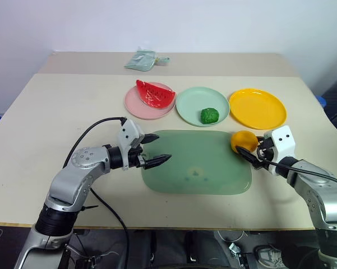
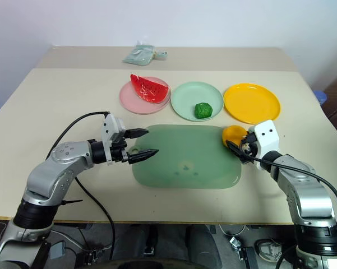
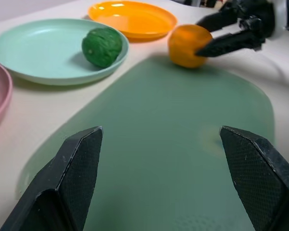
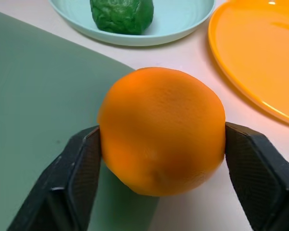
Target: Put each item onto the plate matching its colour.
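Right gripper (image 4: 162, 168) closed on the round orange fruit (image 4: 161, 130), one finger touching each side, at the right edge of the large green board (image 1: 196, 162) and just beside the rim of the yellow-orange plate (image 1: 258, 108), still bare. Left gripper (image 1: 155, 149) hanging wide apart and holding nothing above the left edge of the board, with open board surface ahead. Red watermelon wedge (image 1: 154, 93) lying on the pink plate (image 1: 135, 106) and dark green ball (image 1: 209, 115) on the mint plate (image 1: 190, 103), near its front rim.
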`<state>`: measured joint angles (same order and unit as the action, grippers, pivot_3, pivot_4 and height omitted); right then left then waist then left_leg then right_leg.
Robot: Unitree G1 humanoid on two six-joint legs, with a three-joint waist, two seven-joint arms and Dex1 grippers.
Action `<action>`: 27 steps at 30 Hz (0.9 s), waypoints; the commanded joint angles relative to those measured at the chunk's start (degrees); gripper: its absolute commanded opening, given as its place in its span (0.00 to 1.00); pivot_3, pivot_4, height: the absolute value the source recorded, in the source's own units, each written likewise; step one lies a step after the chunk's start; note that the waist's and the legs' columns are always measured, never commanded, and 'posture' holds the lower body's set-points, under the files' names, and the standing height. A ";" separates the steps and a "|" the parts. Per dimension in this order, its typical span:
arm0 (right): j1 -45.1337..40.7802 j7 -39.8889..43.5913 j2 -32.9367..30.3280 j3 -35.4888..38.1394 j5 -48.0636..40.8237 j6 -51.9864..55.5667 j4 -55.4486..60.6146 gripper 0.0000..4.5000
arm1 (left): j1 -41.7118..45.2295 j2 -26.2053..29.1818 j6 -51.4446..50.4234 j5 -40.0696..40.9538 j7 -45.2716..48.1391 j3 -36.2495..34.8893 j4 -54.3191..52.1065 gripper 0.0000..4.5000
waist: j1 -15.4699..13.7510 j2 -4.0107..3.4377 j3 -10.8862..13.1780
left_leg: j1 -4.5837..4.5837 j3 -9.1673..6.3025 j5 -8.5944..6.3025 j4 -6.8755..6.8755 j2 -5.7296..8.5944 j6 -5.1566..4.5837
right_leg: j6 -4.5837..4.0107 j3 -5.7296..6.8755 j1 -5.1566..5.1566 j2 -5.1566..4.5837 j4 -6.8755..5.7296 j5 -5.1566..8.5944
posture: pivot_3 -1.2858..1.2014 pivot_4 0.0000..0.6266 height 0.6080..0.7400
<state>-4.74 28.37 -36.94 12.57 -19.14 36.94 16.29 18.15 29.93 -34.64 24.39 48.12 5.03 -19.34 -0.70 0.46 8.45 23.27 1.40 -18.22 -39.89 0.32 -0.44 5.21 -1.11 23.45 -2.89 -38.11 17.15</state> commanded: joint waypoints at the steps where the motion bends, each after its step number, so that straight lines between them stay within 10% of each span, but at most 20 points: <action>1: -3.35 -0.76 0.39 1.06 0.46 -2.78 0.88 0.70 | -0.10 0.29 0.85 0.31 -0.70 -0.59 -1.97 0.89 | 0.12 -0.01 0.00 | 0.00 0.00 0.00 0.00 0.00 0.00 | 0.00 0.00 0.00 0.00 0.00 0.00 | 0.52 0.24 1.00; 13: -35.77 -10.67 3.77 -2.61 11.00 -16.32 -48.48 0.70 | -0.14 -0.52 1.07 -0.01 -2.35 0.26 -2.82 0.89 | 1.20 -0.04 0.03 | -0.03 0.04 0.13 0.05 0.01 0.23 | -0.01 0.01 0.01 0.03 0.02 0.00 | 0.52 0.24 1.00; 16: -38.91 -9.36 3.23 -1.99 10.87 -21.43 -55.34 0.99 | -1.64 -0.07 0.43 0.58 -3.67 -1.13 -4.34 0.89 | 1.48 -0.06 0.04 | 0.02 0.06 0.14 0.15 0.01 0.23 | 0.00 0.01 0.06 0.03 0.03 0.00 | 0.52 0.24 1.00; 27: -12.12 7.14 -5.83 2.12 4.57 -24.61 -20.80 0.99 | -8.08 2.87 6.57 -4.12 -12.85 -14.44 2.75 0.89 | 1.05 -0.11 0.03 | 0.01 0.01 0.09 0.20 -0.02 0.14 | 0.00 0.00 0.01 0.00 0.03 0.00 | 0.52 0.24 1.00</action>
<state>-17.69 33.18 -41.29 11.38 -11.76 10.88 -9.50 10.41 32.38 -30.03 21.47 36.64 -6.74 -17.26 0.35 0.36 8.48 23.26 1.41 -18.23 -39.68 0.29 -0.47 5.22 -1.11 23.44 -2.89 -38.07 17.15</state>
